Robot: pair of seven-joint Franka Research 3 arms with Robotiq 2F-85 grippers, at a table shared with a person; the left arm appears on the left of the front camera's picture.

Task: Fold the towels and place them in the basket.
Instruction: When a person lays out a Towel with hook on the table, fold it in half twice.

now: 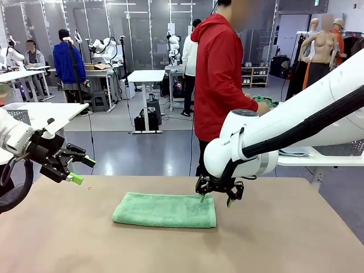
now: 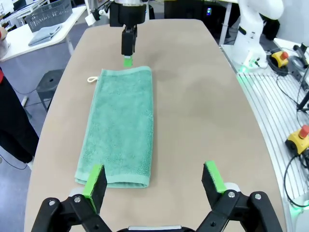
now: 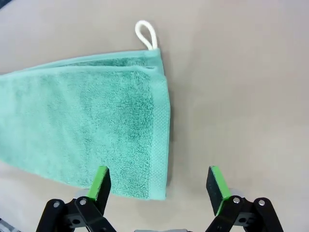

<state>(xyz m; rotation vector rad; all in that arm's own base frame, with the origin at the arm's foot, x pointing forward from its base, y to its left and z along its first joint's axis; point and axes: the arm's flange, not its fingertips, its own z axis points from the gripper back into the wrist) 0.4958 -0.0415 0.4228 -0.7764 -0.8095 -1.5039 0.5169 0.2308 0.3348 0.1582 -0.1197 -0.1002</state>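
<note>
right gripper (image 1: 215, 199): spread, low astride the mint towel (image 1: 165, 210) at its short edge, likely to pinch it for folding | mint towel: flat, doubled (loop (image 3: 146, 34) ahead of fingers) | left gripper (image 1: 83, 170): spread, raised clear off the opposite end

White arm (image 1: 301, 122), black claw (image 1: 215, 199), seemingly green-tipped

We count one green towel (image 1: 165, 209), one blue-grey towel (image 2: 43, 35), one basket (image 2: 50, 13), several people (image 1: 219, 85), and two grippers: left gripper (image 2: 152, 169), right gripper (image 3: 158, 173).

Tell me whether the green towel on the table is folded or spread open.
Folded. The green towel lies as a narrow strip, with two layered edges stacked by its white loop.
</note>
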